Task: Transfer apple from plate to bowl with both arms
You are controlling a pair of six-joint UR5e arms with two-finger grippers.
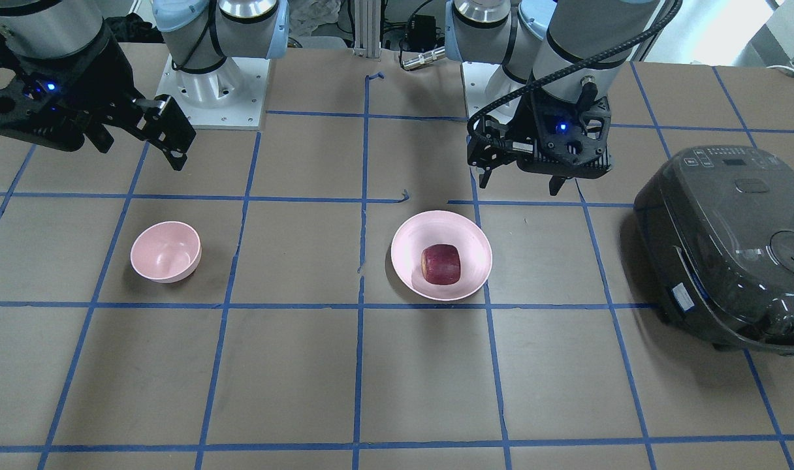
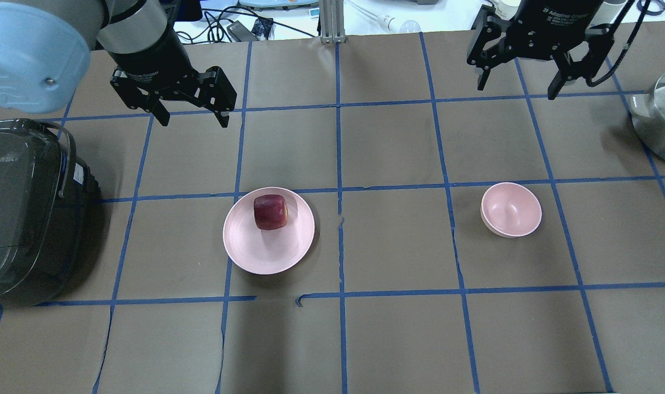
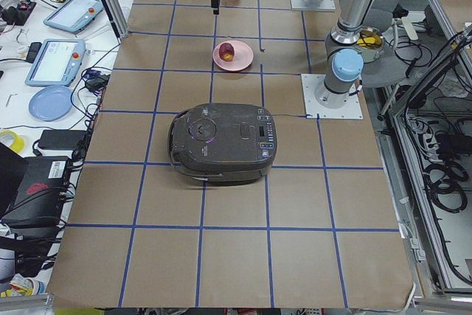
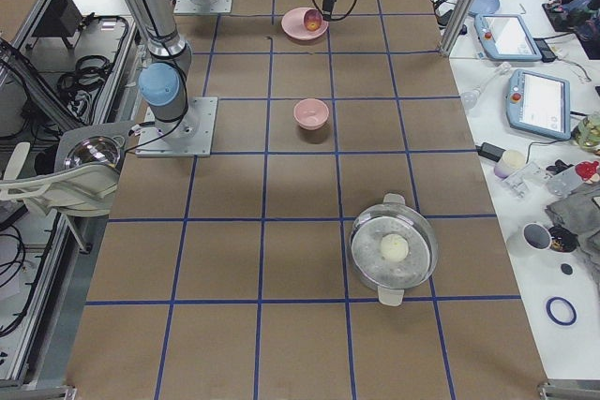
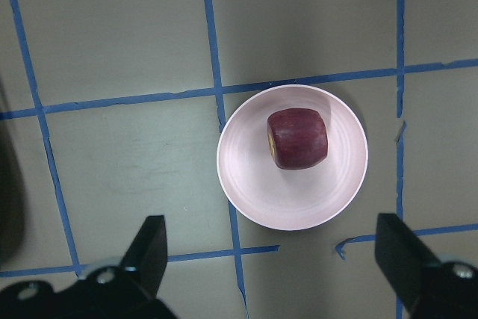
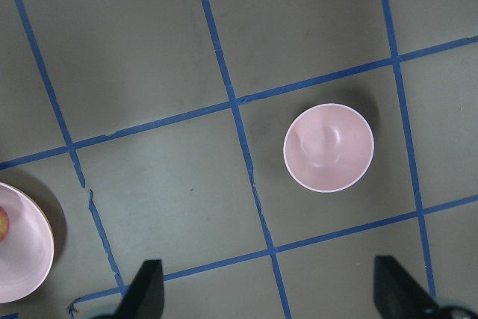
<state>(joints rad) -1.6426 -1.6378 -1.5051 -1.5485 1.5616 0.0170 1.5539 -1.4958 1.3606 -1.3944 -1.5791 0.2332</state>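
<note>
Apple (image 2: 270,212) lies on its side on the plate (image 2: 245,257), toward the rim farther from the robot. Left fingers (image 2: 219,101) are spread, empty, raised above the counter (image 2: 387,339) and far nearer the apple. Right fingers (image 2: 559,76) are also spread, hovering on the bowl (image 2: 511,209) side. Likely the left arm picks first.

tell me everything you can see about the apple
The apple is small and dark red with faint paler streaks. It is blocky rather than round, and a yellowish patch shows at one end. Its skin looks smooth and fairly dull. It sits alone on the pale pink plate, a little off centre, and touches only the plate's surface. The left gripper hangs open above and to one side of it, well clear.
</note>
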